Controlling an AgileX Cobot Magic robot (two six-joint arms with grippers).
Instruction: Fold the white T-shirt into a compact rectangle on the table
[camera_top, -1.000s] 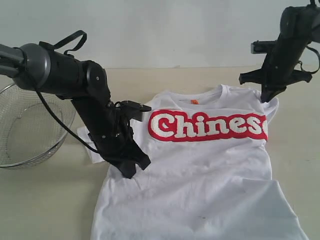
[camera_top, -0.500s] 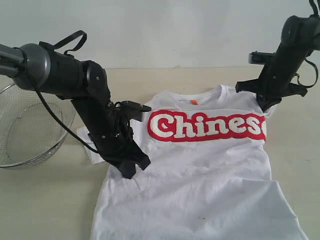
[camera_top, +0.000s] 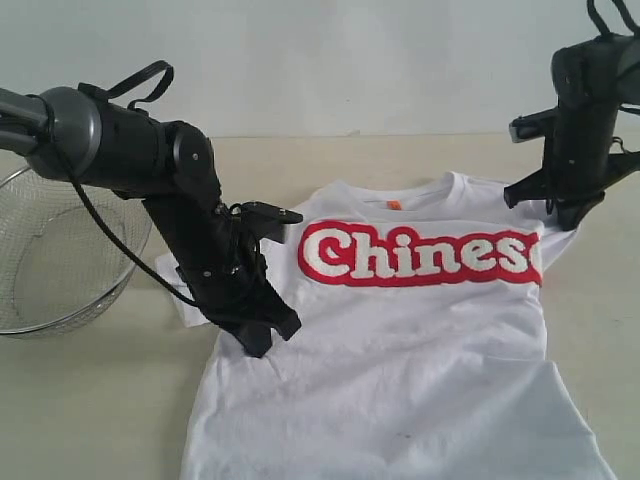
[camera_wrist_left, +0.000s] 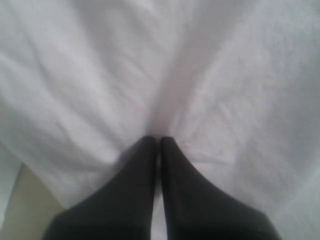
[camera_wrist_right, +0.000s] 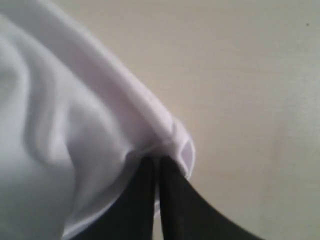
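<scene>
Though unclear in exterior view, plain up close: left gripper pinching white red-lettered cotton T-shirt at left-centre, right gripper clamping its hemmed edge at upper right. Spread centre-frame over pale beige matte table.

Soft, even light leaves only faint shadows on the table — both wrist views are blurry, the white T-shirt washed pale.

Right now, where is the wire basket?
In the exterior view, the wire basket sits on the table at the far left, partly cut off by the frame edge. The shirt is its nearest neighbour, to its right.
</scene>
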